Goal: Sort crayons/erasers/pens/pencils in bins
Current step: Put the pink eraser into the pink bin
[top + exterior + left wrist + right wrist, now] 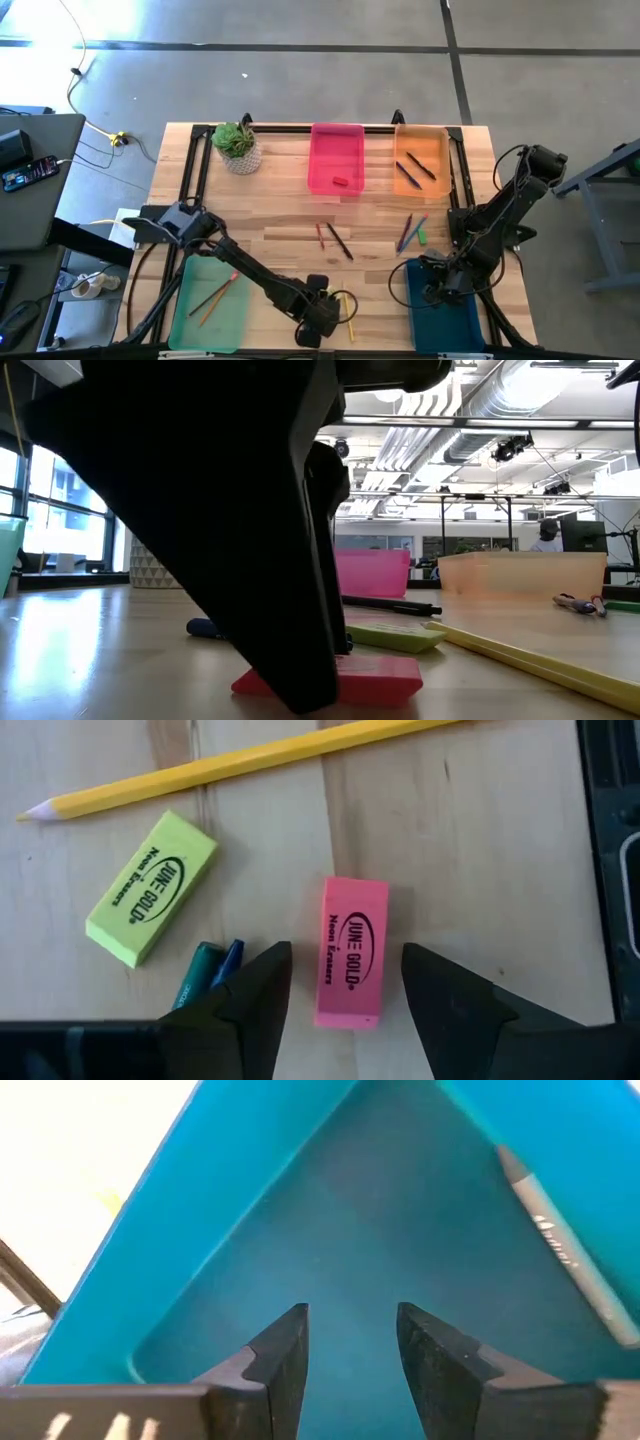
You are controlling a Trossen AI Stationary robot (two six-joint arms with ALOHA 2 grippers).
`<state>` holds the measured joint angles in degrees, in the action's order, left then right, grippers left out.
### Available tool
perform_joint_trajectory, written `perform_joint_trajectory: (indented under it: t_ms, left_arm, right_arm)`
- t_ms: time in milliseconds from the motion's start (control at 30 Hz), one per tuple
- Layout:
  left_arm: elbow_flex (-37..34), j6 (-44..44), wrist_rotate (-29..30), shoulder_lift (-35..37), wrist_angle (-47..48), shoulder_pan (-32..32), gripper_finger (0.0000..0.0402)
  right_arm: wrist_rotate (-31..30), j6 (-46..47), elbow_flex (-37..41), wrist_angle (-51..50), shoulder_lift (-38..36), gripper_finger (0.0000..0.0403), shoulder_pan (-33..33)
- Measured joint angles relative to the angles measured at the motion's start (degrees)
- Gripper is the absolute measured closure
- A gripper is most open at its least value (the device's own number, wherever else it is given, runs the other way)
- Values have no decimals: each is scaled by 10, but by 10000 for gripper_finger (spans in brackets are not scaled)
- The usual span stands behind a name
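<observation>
Pink eraser (351, 952), lower centre of the left wrist view: black print "JUNE GOLD Neon Erasers". Yellow-green eraser (151, 887), left of centre: same print. Pen (567, 1246) in the teal bin (250, 1200): lettering present, illegible.

My left gripper (345, 982) has matt black plastic fingers, slightly grainy. Between them lies the pink eraser (352, 952), a dull rubbery block with printed black lettering; the yellow-green eraser (152, 887) looks the same. The yellow pencil (230, 765) is painted, faintly glossy, with bare wood at its tip. The table (480, 850) is pale, smooth, lightly sheened wood. My right gripper (352, 1342) hangs over the teal bin (300, 1230), smooth satin plastic.
</observation>
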<state>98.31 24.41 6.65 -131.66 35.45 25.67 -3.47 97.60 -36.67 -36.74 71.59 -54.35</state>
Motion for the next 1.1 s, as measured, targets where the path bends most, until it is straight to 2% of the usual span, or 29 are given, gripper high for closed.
perform_joint_trajectory:
  t_ms: [267,567,800,1100]
  left_arm:
    - [-1,18,19,-2,5,-1,275]
    - [-2,26,14,-3,7,0,353]
    - [-3,26,3,6,5,0,358]
    - [-5,25,2,47,3,-4,359]
  right_arm:
    - [-2,-2,-16,-16,0,258,0]
    - [-11,-26,-79,-111,0,258,0]
    - [-39,-58,-126,-135,0,258,0]
    - [-67,-62,-176,-217,-1,258,0]
